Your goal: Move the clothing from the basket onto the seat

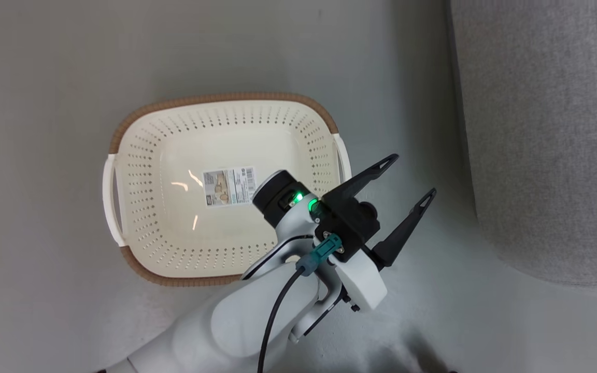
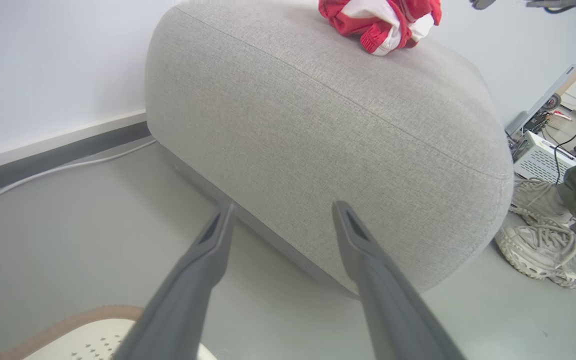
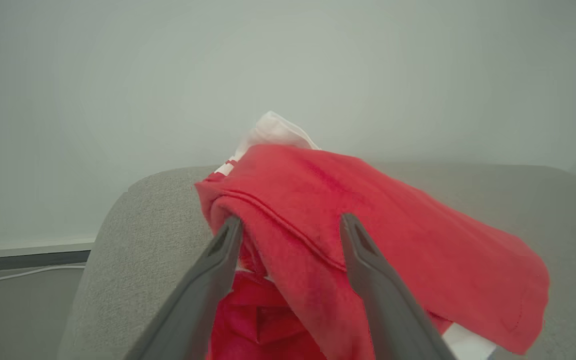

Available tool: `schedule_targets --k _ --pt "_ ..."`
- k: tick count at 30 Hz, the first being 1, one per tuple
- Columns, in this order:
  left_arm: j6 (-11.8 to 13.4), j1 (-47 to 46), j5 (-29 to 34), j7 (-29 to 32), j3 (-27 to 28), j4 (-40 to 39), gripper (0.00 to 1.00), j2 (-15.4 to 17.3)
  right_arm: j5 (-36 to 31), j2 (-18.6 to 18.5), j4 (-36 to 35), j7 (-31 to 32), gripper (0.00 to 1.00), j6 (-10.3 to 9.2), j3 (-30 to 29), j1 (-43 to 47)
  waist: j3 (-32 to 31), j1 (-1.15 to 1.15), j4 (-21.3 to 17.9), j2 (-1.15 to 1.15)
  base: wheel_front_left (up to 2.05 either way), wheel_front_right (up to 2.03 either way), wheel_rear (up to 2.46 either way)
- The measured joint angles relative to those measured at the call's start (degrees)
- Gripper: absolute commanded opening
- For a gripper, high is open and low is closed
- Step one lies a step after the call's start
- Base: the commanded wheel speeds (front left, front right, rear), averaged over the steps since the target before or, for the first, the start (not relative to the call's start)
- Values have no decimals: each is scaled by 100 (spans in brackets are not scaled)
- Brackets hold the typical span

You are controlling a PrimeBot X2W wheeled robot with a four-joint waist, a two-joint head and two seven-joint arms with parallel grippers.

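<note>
The cream basket [image 1: 226, 97] stands on the grey floor holding nothing but its paper label [image 1: 228, 185]; a corner of it shows in the left wrist view as the basket [image 2: 83, 340]. My left gripper [image 1: 413, 176] is open and holds nothing, just right of the basket, pointing at the grey sofa [image 1: 547, 129]. Seen from the wrist, the left gripper [image 2: 283, 206] faces the sofa's rounded side [image 2: 318, 125], with red-and-white clothing [image 2: 378, 20] bunched on top. My right gripper [image 3: 290, 221] is open, its fingers pointing at the red clothing [image 3: 348, 210] lying on the sofa [image 3: 133, 235].
A person's pale shoes [image 2: 543, 240] stand by the sofa's far corner, next to a white equipment box [image 2: 543, 160] and cables. A white cable [image 2: 58, 167] runs along the baseboard. Grey floor lies between basket and sofa.
</note>
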Motion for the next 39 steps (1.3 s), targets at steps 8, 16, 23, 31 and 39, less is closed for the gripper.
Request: schedule_targets --k 8,16,23,31,39 --pt "53 751 277 1 722 -113 100 -15 -77 246 -849 0 100 0 -100 1028 -746 0 119 0 0 0 0" --pt "51 1575 602 1 1629 -241 100 -34 -138 568 -1521 0 100 0 76 1732 -1464 0 317 0 0 0 0" --pt "-25 2489 1087 1 2593 -359 100 -47 -259 877 -1898 1 100 0 412 2290 -2173 0 596 0 0 0 0" --pt "-236 3256 1421 1 3650 -524 100 -56 -485 1280 -2111 1 100 0 767 2815 -2785 0 900 0 0 0 0" --pt "-425 3845 1669 1 4401 -617 100 -56 -790 1737 -2157 2 100 0 967 3278 -3290 0 1140 0 0 0 0"
